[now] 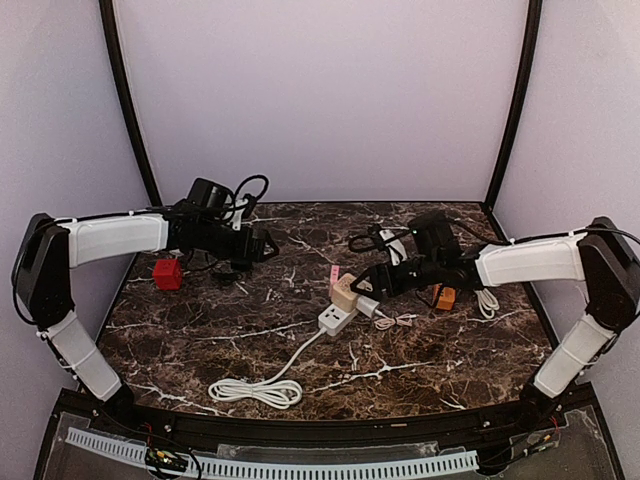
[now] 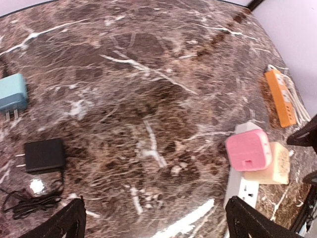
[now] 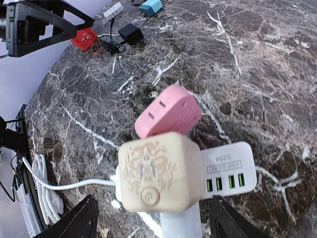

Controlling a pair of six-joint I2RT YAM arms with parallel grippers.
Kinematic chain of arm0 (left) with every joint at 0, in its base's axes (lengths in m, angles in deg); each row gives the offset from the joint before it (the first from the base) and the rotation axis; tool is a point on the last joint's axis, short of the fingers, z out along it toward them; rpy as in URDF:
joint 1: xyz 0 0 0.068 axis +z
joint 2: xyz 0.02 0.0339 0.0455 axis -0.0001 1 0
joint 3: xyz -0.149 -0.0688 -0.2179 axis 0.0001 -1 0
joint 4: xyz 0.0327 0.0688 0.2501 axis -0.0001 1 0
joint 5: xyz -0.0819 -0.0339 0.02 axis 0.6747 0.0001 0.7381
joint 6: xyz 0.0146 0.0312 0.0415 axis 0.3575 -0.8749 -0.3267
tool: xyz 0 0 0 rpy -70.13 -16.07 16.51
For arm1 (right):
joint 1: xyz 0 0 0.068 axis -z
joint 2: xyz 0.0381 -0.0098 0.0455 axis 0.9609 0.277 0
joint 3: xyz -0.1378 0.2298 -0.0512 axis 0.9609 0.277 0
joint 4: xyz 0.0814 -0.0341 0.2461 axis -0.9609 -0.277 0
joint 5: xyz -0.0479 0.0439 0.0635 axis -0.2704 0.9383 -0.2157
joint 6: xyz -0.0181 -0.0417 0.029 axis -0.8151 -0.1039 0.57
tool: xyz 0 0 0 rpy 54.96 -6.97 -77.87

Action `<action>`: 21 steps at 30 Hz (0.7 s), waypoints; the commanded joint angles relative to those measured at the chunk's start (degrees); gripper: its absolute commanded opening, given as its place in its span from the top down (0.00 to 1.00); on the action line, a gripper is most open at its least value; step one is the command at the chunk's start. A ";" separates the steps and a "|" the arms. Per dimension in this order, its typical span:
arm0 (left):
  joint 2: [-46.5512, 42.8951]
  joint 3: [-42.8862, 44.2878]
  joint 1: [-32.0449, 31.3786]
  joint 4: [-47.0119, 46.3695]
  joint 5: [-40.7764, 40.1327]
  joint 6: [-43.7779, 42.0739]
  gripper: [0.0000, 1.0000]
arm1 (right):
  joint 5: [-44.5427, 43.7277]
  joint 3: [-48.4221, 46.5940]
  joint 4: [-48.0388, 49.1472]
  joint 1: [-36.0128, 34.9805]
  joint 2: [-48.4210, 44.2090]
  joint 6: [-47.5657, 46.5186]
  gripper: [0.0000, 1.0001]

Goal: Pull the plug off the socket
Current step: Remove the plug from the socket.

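Right wrist view: the right gripper [image 3: 153,210] hangs with its jaws wide apart and holding nothing, one black finger [image 3: 74,220] on each side of the beige cube plug [image 3: 158,171]. The cube stands on the white power strip [image 3: 229,168], directly between the fingers. A pink plug [image 3: 168,116] leans against the cube's far side; whether it is seated in the strip cannot be told.

Top external view: the strip [image 1: 337,318] lies near the middle of the marble table [image 1: 180,340], well apart from every edge. Its white cable [image 1: 255,390] coils toward the near edge. An orange strip [image 1: 445,297] lies just beside the right gripper [image 1: 372,284]. The left gripper [image 1: 268,246] hovers a little left of the table's centre, jaws spread and empty, with bare marble between it and the plugs. A red cube [image 1: 167,274] sits near the left edge
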 commanded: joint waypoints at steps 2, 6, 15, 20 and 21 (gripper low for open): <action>-2.30 -0.05 -6.18 -4.52 7.69 0.59 0.01 | -2.45 9.10 2.10 -0.61 -6.79 -3.86 0.25; -0.15 0.81 -9.85 -6.77 9.17 3.35 0.01 | -3.03 13.28 5.66 -0.66 -9.40 -4.81 0.27; 7.76 4.78 -16.38 -9.01 8.26 6.45 0.01 | -5.07 13.27 8.37 -0.71 -6.01 -6.33 0.32; 11.89 6.75 -17.99 -9.10 7.83 7.17 0.01 | -4.31 12.87 9.59 -0.96 -4.00 -6.33 0.36; 12.35 7.27 -18.11 -9.04 7.65 7.18 0.01 | -4.24 12.93 9.84 -1.05 -3.65 -6.28 0.37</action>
